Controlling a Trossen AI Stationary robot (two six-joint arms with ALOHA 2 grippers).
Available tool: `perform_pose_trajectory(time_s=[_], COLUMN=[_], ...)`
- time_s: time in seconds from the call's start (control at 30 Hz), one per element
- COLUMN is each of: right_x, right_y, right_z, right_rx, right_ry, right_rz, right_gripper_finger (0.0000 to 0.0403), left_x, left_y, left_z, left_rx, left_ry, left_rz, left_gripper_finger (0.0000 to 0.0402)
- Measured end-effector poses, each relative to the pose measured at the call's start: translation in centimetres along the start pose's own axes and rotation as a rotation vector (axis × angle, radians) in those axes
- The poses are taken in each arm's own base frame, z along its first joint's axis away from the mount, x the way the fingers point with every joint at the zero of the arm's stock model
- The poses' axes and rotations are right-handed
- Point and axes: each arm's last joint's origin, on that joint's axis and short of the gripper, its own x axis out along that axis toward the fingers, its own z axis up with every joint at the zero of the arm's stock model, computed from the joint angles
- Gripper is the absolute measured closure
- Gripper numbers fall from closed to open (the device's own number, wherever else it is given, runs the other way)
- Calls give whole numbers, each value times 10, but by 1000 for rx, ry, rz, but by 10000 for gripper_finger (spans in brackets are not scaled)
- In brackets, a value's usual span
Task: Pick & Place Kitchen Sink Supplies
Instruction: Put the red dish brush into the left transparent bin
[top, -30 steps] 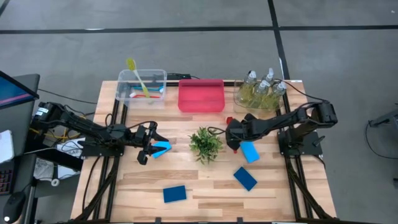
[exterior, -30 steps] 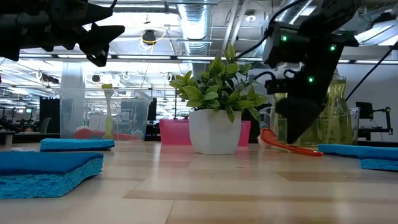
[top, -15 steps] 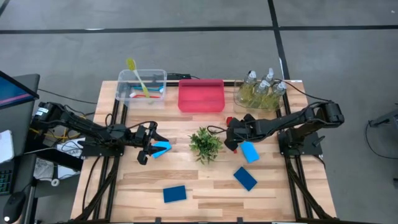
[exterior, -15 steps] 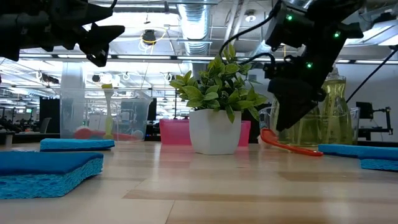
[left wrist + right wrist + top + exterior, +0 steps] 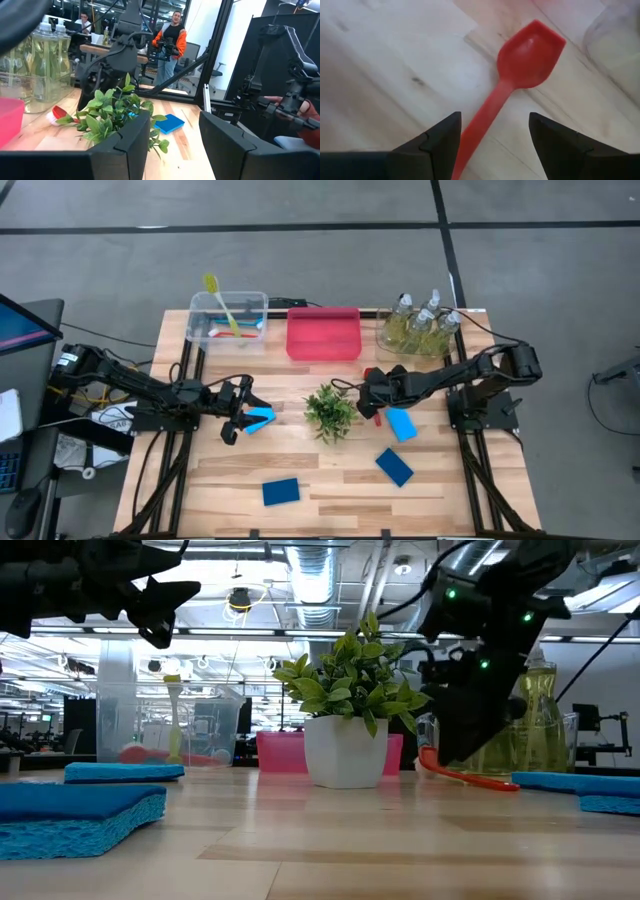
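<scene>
A red spoon (image 5: 530,50) lies flat on the table, right of the small plant (image 5: 330,410); it also shows in the low view as the red spoon (image 5: 470,778). My right gripper (image 5: 494,120) hangs open just above it, slanting down, one finger on either side of the handle. I see no touch. My left gripper (image 5: 238,420) is held level and open above the table's left half with nothing between its fingers (image 5: 142,125). A blue sponge (image 5: 261,418) lies on the table under its tips.
Along the far edge stand a clear bin with brushes (image 5: 228,318), a pink bin (image 5: 323,333) and a clear bin of pump bottles (image 5: 415,330). Other blue sponges (image 5: 400,423) (image 5: 394,466) (image 5: 281,491) lie on the table. People show beyond the table (image 5: 172,45).
My right gripper has rolled its wrist over the red spoon and stayed roughly in place. The spoon and the sponges have not moved.
</scene>
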Motion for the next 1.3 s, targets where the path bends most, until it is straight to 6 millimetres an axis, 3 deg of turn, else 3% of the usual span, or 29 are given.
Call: perform_pose_trajectory(time_s=[0.37,0.63,0.83,1.3], right_x=[28,32,33,28], right_y=[6,7,8,9], right_z=[-5,-6,-6,-3], right_rx=[-1,-27,89,111], right_ry=[51,58,57,60], right_rz=[-41,-39,-26,22], right_gripper_finger=[176,191,229,346], left_x=[0,0,0,0], left_y=[0,0,0,0], left_z=[0,0,0,0], left_rx=[0,0,0,0], left_ry=[0,0,0,3], left_rz=[0,0,-1,0], left_gripper_finger=[229,229,229,229])
